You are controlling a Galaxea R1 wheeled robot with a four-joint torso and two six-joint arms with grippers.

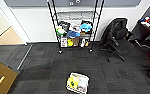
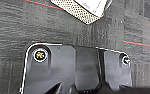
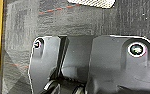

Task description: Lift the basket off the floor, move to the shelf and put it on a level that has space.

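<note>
Well, the basket (image 1: 77, 82) sits on the floor (image 1: 41, 65) at the lower centre of the head frame, apart from the shelf (image 1: 74, 25) at top centre, so I should lower both arms squarely over its rim, though whether my fingers are parted I cannot tell.

Black wrist plate (image 2: 76, 70), round corner fittings.
</note>
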